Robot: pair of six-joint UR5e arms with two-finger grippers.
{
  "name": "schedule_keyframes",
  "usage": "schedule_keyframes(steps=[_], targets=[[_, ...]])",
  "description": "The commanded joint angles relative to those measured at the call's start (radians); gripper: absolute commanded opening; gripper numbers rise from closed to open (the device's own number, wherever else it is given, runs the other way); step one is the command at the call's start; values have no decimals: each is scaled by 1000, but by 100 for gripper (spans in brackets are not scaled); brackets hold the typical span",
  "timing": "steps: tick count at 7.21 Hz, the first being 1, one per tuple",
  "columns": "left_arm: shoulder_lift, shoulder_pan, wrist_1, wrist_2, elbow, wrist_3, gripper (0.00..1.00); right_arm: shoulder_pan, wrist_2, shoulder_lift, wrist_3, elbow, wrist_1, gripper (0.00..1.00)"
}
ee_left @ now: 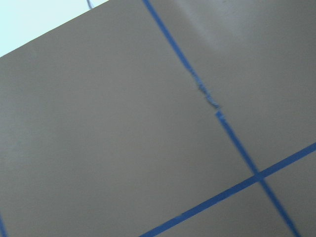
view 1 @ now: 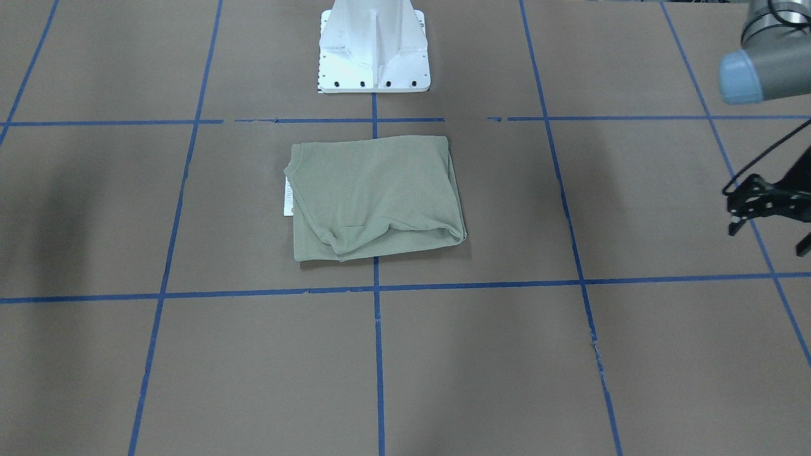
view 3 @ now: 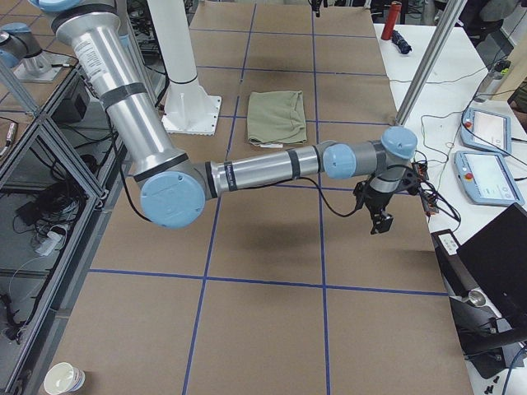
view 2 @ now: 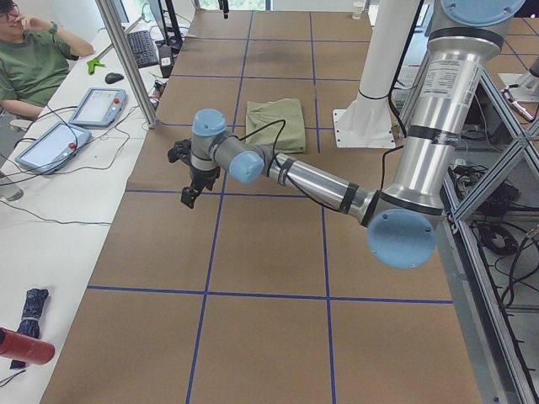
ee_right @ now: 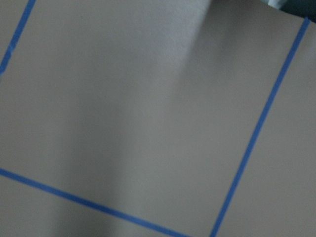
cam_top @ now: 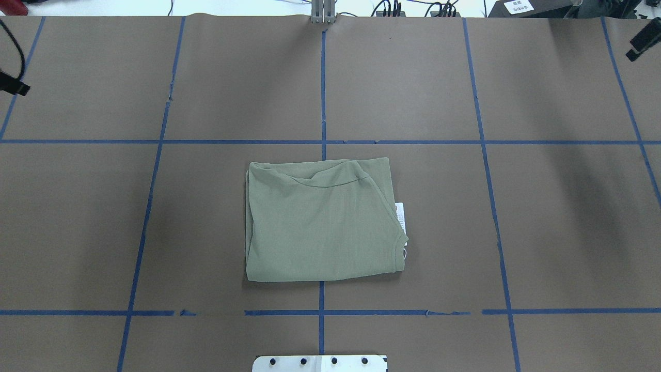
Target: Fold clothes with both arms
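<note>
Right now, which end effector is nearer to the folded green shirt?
Left, it seems, by a little. The left end effector hangs well left of the green shirt; the right end effector hangs farther out to its right and farther forward.

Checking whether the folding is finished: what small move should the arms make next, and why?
Probably just retract home, no further fold: the shirt already lies as a compact rectangle, and the left tool and right tool hang far out at either side, touching nothing.
</note>
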Motion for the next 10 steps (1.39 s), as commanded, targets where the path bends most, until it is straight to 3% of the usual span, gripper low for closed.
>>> schedule_keyframes(steps=[1, 3, 4, 5, 7, 10], targets=[[105, -131, 6, -51, 9, 131, 100, 108, 70, -211, -16, 96, 6, 100], [158, -213, 101, -79, -3, 133, 100, 119, 68, -371, 48, 255, 6, 100], [168, -259, 185, -147, -6, 138, 100, 119, 60, -432, 106, 338, 6, 100], [194, -289, 195, -151, -9, 139, 100, 118, 45, -463, 126, 388, 6, 100], [279, -292, 192, -154, -24, 138, 100, 118, -5, -497, 128, 429, 6, 100], [303, -291, 196, -151, -47, 130, 100, 118, 1, -502, 128, 430, 6, 100]])
